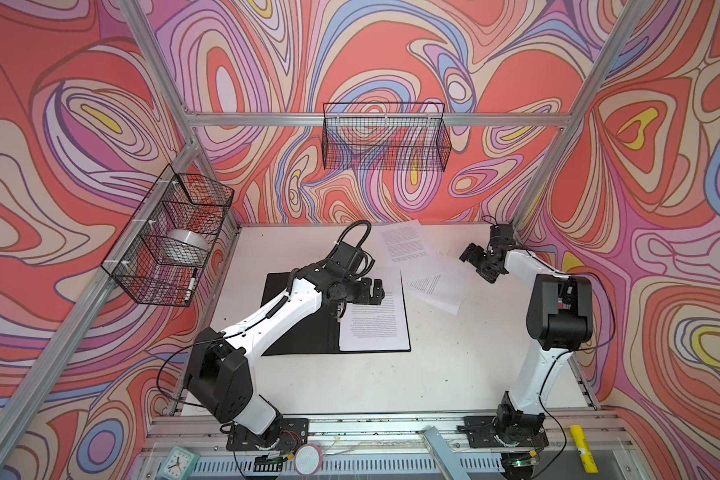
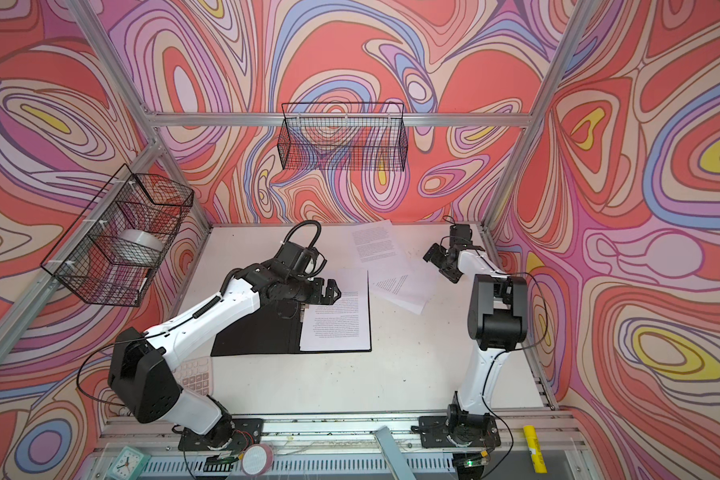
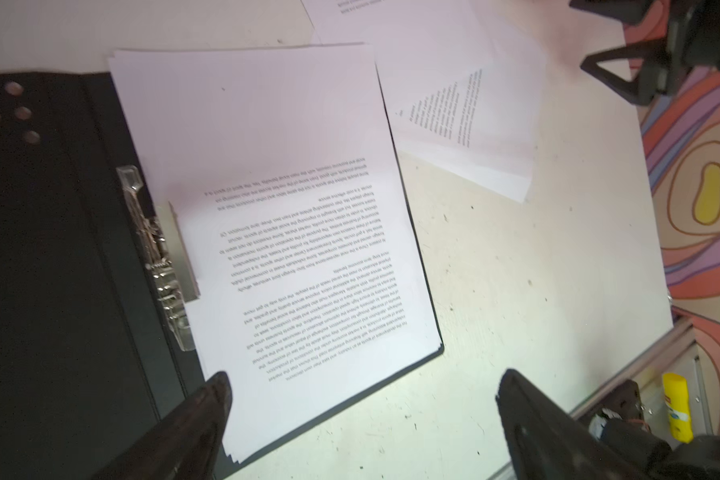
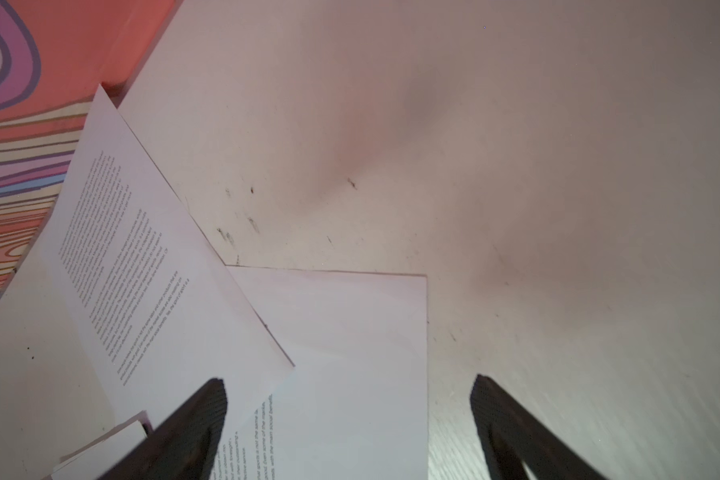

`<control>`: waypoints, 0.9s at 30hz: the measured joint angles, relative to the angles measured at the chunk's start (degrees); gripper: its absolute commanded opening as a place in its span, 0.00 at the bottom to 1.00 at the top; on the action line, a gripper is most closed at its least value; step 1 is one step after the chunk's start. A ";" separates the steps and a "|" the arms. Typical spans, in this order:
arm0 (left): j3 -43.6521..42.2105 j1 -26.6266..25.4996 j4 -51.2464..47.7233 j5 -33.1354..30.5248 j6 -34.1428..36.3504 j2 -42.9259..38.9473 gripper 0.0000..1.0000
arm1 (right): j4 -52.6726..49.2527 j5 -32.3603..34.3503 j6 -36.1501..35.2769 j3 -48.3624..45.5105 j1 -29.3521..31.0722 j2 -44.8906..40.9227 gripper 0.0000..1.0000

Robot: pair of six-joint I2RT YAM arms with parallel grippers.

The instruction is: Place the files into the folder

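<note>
The folder [image 1: 292, 316] [image 2: 254, 332] lies open on the table, black inside up, with its metal clip [image 3: 159, 257] along the spine. A stack of files [image 1: 377, 320] [image 2: 337, 320] [image 3: 287, 208] rests on its right half. My left gripper [image 1: 377, 291] [image 2: 332, 291] [image 3: 362, 382] hovers over that stack, open, with nothing between its fingers. More loose files [image 1: 404, 243] [image 2: 400, 286] [image 4: 150, 270] lie overlapping at the back of the table. My right gripper [image 1: 476, 262] [image 2: 439, 262] [image 4: 350, 384] hangs open above their right edge, holding nothing.
A pink calculator [image 2: 194, 376] lies at the front left, partly under the left arm. Wire baskets hang on the left wall [image 1: 171, 237] and the back wall [image 1: 385, 137]. A yellow tube [image 1: 583, 453] and a small clock [image 1: 175, 461] sit beyond the front rail.
</note>
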 measured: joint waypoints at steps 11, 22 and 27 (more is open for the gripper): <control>-11.39 -0.24 1.01 -3.58 -4.44 -14.75 1.00 | -1.49 -4.81 -2.01 11.15 0.15 11.26 0.94; -6.51 -0.15 -1.16 -5.53 -3.23 -14.71 1.00 | 1.07 -6.60 -1.03 -10.27 1.11 -3.04 0.92; -3.74 -0.13 -0.70 -0.26 -1.44 -10.25 0.96 | 2.56 -9.11 0.42 -24.41 4.68 -13.90 0.92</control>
